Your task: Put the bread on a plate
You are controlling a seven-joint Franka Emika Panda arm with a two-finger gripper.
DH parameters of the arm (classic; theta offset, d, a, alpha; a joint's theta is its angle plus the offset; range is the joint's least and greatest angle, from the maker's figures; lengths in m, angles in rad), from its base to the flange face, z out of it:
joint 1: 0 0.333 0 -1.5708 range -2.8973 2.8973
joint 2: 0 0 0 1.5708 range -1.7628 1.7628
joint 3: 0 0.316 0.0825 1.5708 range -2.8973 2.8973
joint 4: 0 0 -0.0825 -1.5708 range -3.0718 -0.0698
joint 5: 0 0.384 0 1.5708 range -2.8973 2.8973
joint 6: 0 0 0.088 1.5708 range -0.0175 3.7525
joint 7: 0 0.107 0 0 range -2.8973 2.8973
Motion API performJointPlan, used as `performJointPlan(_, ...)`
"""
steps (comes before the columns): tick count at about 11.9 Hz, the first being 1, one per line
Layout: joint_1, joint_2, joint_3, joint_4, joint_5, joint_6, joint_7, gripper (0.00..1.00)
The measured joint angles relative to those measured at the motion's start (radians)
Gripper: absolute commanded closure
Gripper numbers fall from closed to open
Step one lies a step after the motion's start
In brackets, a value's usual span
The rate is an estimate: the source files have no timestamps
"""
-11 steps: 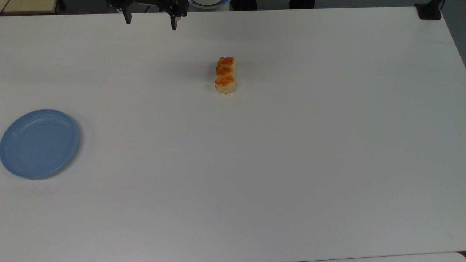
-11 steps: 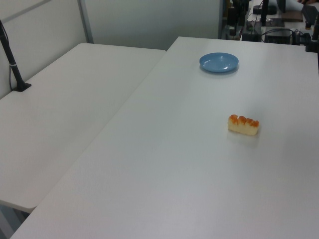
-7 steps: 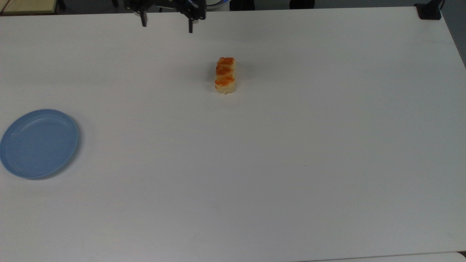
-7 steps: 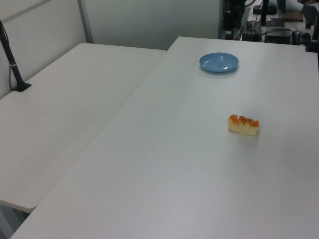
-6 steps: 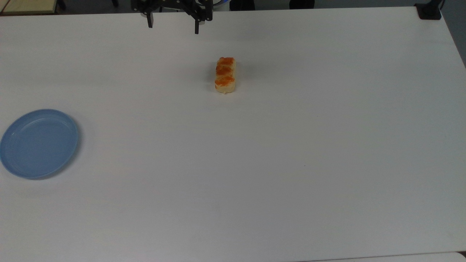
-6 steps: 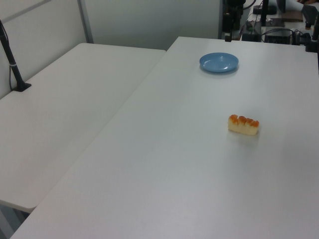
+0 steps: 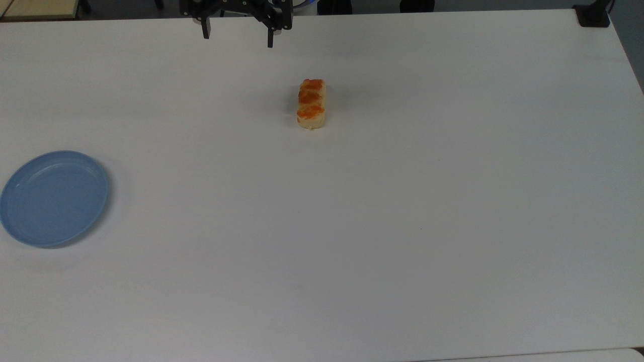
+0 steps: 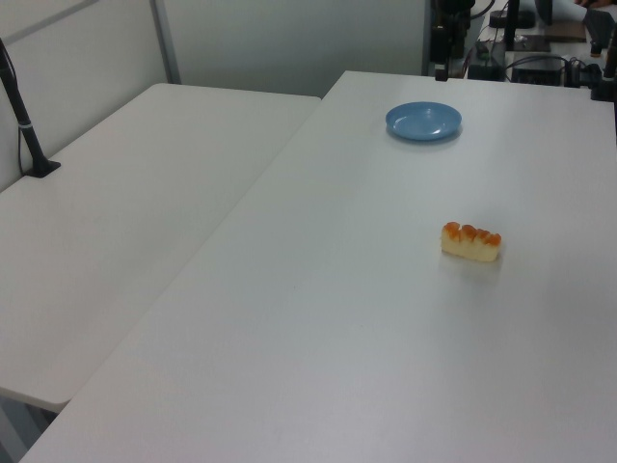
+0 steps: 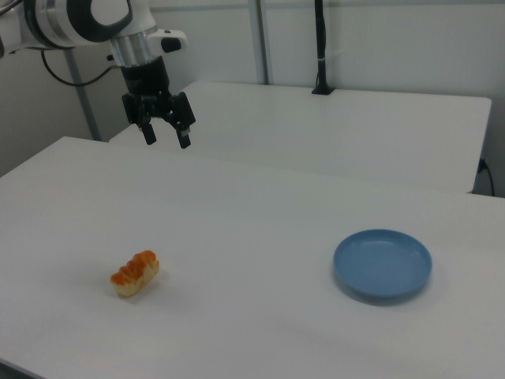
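The bread (image 7: 312, 104), a small pale roll with orange glazed patches, lies on the white table (image 7: 382, 211) a little beyond its middle. It also shows as bread (image 8: 471, 242) and bread (image 9: 135, 273). The light-blue plate (image 7: 53, 198) sits empty at the top view's left edge, far from the bread; it is plate (image 8: 423, 121) and plate (image 9: 383, 264) too. My gripper (image 7: 237, 37) hangs open and empty over the table's far edge, up and to the top view's left of the bread. In the right view the gripper (image 9: 166, 138) is well above the tabletop.
A second white table (image 8: 125, 222) adjoins this one, with a black post (image 9: 319, 47) clamped on it. A black clamp (image 7: 593, 15) sits at the top view's upper right corner. Cables and equipment (image 8: 549, 63) crowd the far end in the left view.
My gripper has shifted toward the top view's right along the far edge, closer to the bread, then nearly stopped. It stayed open. Bread and plate have not moved.
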Motion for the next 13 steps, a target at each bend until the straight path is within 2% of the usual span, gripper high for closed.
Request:
performJointPlan(11, 0.001, -0.004, 0.001, 0.000, 0.000, -0.002, 0.000, 0.00)
performJointPlan(13, 0.002, -0.005, 0.005, 0.000, 0.000, -0.041, -0.001, 0.00)
